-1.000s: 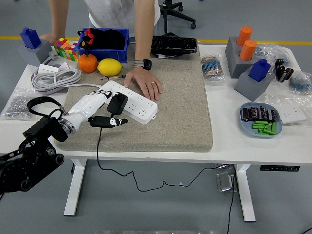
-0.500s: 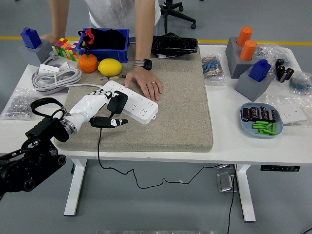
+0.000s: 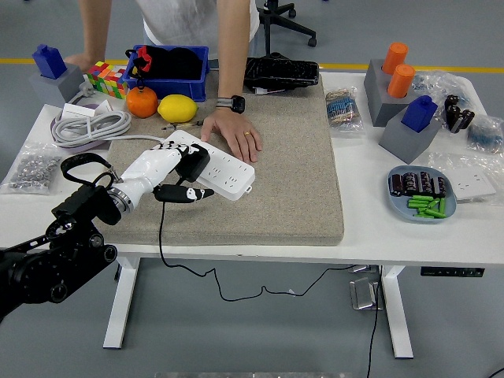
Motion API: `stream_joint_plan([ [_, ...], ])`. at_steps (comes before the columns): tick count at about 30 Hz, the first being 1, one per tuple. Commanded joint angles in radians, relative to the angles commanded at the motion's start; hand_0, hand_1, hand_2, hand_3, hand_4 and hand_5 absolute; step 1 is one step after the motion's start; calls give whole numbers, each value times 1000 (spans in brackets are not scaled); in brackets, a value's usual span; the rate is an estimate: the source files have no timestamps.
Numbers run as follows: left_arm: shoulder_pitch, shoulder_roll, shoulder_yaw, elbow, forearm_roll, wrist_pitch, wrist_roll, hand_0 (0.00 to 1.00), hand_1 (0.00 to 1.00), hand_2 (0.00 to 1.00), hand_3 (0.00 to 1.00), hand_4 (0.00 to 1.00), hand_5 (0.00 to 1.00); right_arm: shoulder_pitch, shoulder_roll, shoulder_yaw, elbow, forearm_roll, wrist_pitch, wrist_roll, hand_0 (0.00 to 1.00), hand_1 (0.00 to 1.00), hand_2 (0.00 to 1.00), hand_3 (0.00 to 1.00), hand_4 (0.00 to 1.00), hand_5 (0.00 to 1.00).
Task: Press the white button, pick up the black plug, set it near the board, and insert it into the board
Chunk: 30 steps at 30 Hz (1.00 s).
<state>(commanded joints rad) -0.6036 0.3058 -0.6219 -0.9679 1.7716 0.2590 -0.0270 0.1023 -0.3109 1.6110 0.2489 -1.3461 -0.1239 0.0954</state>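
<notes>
At the tabletop's (image 3: 370,213) left edge lie a clear bag of small metal parts (image 3: 30,168) and a coiled white cable (image 3: 90,126). The left robot hand (image 3: 161,167), white with black fingertips, reaches in from the near left corner; its fingers are closed around the black plug (image 3: 192,164), which sits on top of the white power strip (image 3: 216,166), its thin black cord (image 3: 161,228) dropping over the near edge. The strip lies slantwise on a flat grey felt mat (image 3: 268,173). A person's hand (image 3: 233,131) rests on the mat along the strip's far long side. Behind stand an orange (image 3: 142,101), a lemon (image 3: 178,108) and a blue bin (image 3: 167,71). Toward the right edge, grey blocks hold orange cylinders (image 3: 397,68), beside a blue dish (image 3: 422,194) of small parts.
</notes>
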Motion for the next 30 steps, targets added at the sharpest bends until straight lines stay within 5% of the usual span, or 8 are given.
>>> stream_joint_plan([
  [16,-37,-35,24,52,-16,-3,8,959,938,879,831,915,691,0,0,-4,1,3,-1,-1,664,579,574,564,620,278],
  [30,-23,-15,-38,8,-43,36,-36,973,946,892,863,911,701,-1,2,-2,2,2,0,-1,664,579,574,564,621,279],
])
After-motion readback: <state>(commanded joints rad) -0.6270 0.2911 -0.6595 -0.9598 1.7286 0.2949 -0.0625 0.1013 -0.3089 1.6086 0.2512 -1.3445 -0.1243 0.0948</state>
